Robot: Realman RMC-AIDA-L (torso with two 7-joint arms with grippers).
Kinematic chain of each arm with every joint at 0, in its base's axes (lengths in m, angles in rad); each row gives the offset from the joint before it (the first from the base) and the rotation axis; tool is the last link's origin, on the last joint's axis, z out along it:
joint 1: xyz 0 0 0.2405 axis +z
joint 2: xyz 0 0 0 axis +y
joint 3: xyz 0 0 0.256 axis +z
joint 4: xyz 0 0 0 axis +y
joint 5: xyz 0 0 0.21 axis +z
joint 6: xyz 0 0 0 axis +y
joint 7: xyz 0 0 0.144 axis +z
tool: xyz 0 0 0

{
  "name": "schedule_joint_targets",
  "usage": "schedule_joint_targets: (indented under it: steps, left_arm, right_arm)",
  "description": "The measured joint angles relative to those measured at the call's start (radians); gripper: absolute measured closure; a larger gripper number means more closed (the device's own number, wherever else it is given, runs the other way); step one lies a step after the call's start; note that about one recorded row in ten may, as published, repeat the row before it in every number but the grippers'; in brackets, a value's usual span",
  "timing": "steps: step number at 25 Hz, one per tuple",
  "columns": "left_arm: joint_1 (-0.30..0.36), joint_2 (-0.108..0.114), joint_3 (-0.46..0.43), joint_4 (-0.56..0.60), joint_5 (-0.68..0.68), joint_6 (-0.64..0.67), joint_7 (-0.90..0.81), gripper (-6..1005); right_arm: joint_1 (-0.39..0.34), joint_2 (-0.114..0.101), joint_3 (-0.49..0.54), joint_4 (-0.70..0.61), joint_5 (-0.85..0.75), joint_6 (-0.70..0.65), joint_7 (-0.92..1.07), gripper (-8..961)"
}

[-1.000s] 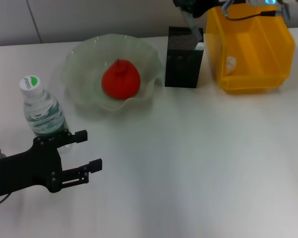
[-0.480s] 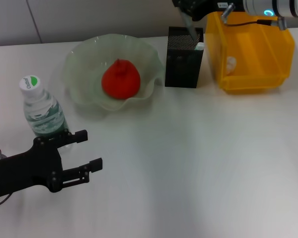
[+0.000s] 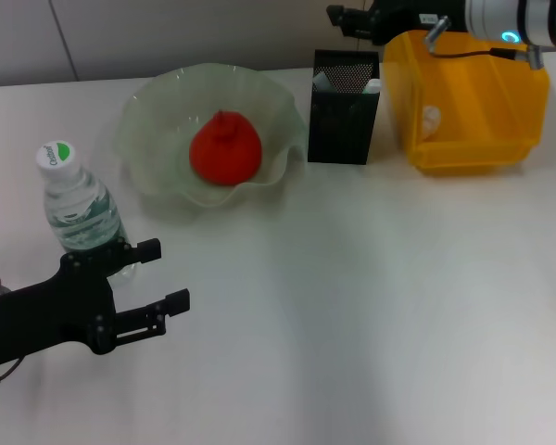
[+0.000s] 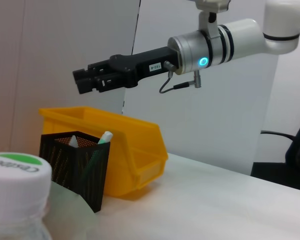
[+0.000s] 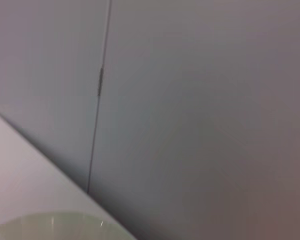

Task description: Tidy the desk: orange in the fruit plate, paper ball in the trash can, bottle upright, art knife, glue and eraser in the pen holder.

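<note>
My right gripper [image 4: 82, 80] hung above the pen holder [image 3: 343, 109], jaws partly open and empty. My left gripper [image 3: 157, 283] waited with jaws apart beside the upright bottle [image 3: 76, 204]. The orange [image 3: 225, 148] sat in the fruit plate [image 3: 153, 116].

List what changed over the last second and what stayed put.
The right claw sank slightly over the pen holder and drew back; the long item it held over the holder a second ago now stands inside. The left claw stayed where it was, open beside the bottle. The orange in the plate, the paper ball in the trash can and the bottle did not move.
</note>
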Motion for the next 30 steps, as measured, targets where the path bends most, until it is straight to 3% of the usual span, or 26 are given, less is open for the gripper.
schedule_joint_targets:
  steps: [3, 5, 6, 9, 10, 12, 13, 14, 15, 20, 23, 29, 30]
  left_arm:
    - [0.003, 0.000, 0.000, 0.000, -0.006, -0.001, -0.002, 198]
    - [0.003, 0.001, 0.001, 0.000, -0.007, -0.001, -0.007, 198]
    - [0.003, 0.001, 0.001, 0.000, -0.007, -0.001, -0.007, 198]
    - [0.003, 0.001, -0.007, 0.000, -0.015, 0.001, -0.012, 198]
    - [0.005, 0.001, -0.024, -0.008, -0.033, 0.002, -0.019, 198]
    - [0.006, 0.000, -0.031, -0.016, -0.043, 0.002, -0.020, 198]
    - [0.010, -0.001, -0.049, -0.047, -0.080, -0.002, -0.019, 198]
    - [0.010, -0.001, -0.049, -0.047, -0.080, -0.002, -0.019, 198]
    - [0.012, -0.001, -0.052, -0.070, -0.110, -0.015, -0.016, 198]
    - [-0.004, -0.003, -0.043, -0.104, -0.132, -0.068, -0.019, 198]
    - [-0.026, 0.001, -0.029, -0.122, -0.121, -0.084, -0.024, 198]
    - [-0.050, 0.022, 0.122, -0.048, -0.113, 0.029, -0.083, 198]
    - [-0.054, 0.026, 0.135, -0.042, -0.113, 0.042, -0.095, 198]
  right_arm:
    - [-0.032, 0.001, 0.021, -0.028, 0.057, -0.021, 0.000, 449]
    - [-0.112, 0.001, 0.062, -0.106, 0.155, -0.122, 0.003, 383]
    - [-0.112, 0.001, 0.062, -0.106, 0.155, -0.122, 0.003, 358]
    - [-0.224, 0.001, 0.139, -0.176, 0.308, -0.280, 0.002, 284]
    - [-0.298, -0.001, 0.205, -0.179, 0.427, -0.389, -0.010, 259]
    - [-0.329, -0.002, 0.240, -0.167, 0.471, -0.441, -0.020, 259]
    - [-0.388, -0.004, 0.309, -0.130, 0.533, -0.551, -0.046, 259]
    - [-0.388, -0.004, 0.309, -0.130, 0.533, -0.551, -0.046, 259]
    - [-0.439, -0.005, 0.353, -0.103, 0.532, -0.630, -0.064, 259]
    - [-0.544, -0.001, 0.374, -0.052, 0.465, -0.692, -0.108, 259]
    - [-0.578, -0.004, 0.377, -0.009, 0.450, -0.758, -0.179, 260]
    - [-0.604, -0.042, 0.383, 0.021, 0.305, -0.965, -0.248, 260]
    - [-0.591, -0.052, 0.384, 0.016, 0.221, -1.023, -0.261, 260]
